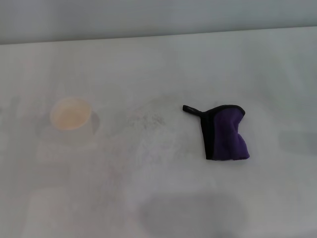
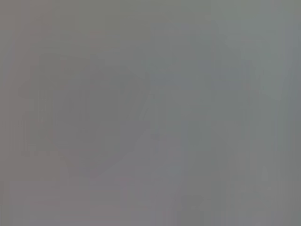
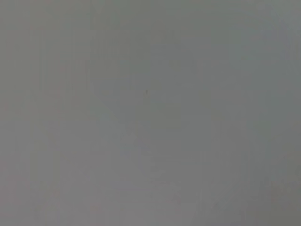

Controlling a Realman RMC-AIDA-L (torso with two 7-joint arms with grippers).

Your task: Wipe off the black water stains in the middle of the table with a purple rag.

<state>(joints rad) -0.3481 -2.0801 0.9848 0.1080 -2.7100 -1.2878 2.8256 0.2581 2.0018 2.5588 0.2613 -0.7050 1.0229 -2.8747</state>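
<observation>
While both wrist views show nothing, the purple rag point(image 1: 225, 133) lies on the table point(image 1: 163, 64); jaws unseen.

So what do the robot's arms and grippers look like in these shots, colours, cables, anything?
Nothing of them shows. The head view holds only the table, the purple rag, a white paper cup and a faint grey smudge; no arm or gripper enters it. Both wrist views are plain grey, so colours, cables and markings cannot be told.

Rag point(image 1: 225, 134) on the tabletop point(image 1: 158, 198) right of centre, loop pointing left, paper cup point(image 1: 71, 114) well apart on the left, speckled smudge point(image 1: 146, 119) between them
</observation>
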